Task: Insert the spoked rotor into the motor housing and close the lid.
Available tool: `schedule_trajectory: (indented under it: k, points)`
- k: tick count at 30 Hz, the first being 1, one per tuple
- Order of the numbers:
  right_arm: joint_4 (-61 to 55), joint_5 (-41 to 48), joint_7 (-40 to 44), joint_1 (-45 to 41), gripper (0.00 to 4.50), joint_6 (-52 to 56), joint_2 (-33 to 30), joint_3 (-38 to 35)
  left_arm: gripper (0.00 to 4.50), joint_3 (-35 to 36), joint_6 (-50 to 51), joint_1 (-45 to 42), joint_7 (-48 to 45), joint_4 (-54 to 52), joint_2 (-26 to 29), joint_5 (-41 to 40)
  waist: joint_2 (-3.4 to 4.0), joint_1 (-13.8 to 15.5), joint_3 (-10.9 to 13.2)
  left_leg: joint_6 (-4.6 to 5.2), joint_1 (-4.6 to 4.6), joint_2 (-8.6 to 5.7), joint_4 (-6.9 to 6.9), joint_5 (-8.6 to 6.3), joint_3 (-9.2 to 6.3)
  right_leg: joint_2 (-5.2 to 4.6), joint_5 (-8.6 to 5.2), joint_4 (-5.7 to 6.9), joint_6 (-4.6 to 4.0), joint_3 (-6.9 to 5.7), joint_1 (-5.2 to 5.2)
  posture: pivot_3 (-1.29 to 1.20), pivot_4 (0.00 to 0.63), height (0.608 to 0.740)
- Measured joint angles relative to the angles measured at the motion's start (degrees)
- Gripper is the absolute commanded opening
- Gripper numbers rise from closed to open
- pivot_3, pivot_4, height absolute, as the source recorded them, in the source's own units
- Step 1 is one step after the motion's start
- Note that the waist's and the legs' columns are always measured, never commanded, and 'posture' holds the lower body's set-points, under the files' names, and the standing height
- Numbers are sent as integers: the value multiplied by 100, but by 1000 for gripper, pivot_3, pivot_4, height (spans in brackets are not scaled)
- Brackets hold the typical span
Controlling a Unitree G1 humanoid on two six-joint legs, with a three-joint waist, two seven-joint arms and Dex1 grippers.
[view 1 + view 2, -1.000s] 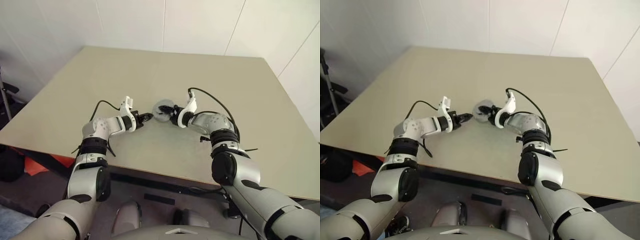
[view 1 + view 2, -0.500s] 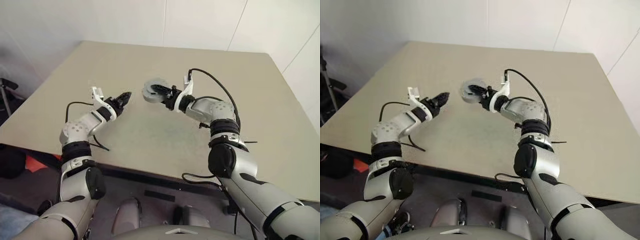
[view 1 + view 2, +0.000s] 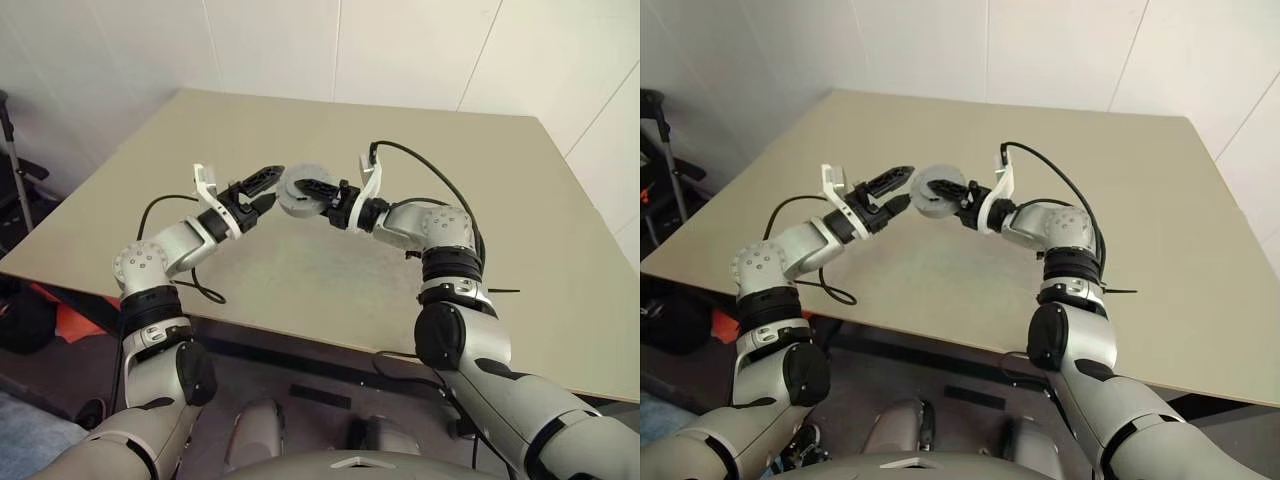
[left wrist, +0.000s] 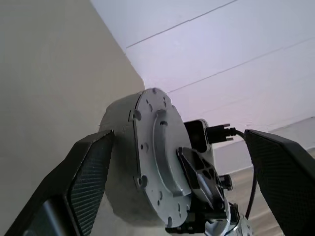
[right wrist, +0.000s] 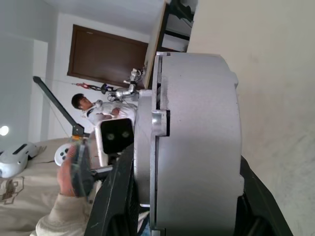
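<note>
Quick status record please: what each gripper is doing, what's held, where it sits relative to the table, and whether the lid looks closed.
held item: squat round grey metal motor housing with flat grey lid on one face
lid: seated flush on the housing, apparently closed
right gripper: shut on the motor housing, across both flat faces
left gripper: open, fingers beside the housing, not gripping
position: lifted above the beige table
spoked rotor: cannot tell, presumably inside

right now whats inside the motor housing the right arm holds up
Cannot be seen: the motor housing shows plain grey walls, its lid shut over it, hiding any rotor. The right gripper grips it above the table.
</note>
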Motion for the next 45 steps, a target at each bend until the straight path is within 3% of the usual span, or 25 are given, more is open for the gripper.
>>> schedule_trajectory:
  k: [22,41,45]
  points:
    - [-388,187,-26,18,2074,238,89,150,4481,-57,-550,-438,-662,1372,-309,-259,0,4,0,11,-13,-5,-17,-6,-4,3,37,-29,-6,-1,-3,0,0,740]
    - [-391,185,-26,84,2074,84,81,277,4481,-58,-702,-461,-793,1444,-177,-221,0,5,0,11,-13,-5,-13,-6,-4,3,38,-23,-7,-1,-3,0,0,740]
    - [-391,185,-26,83,2074,49,65,299,3565,-82,-790,-456,-781,1458,-178,-192,0,6,0,11,-13,-5,-12,-6,-4,3,38,-23,-7,-1,-3,0,0,740]
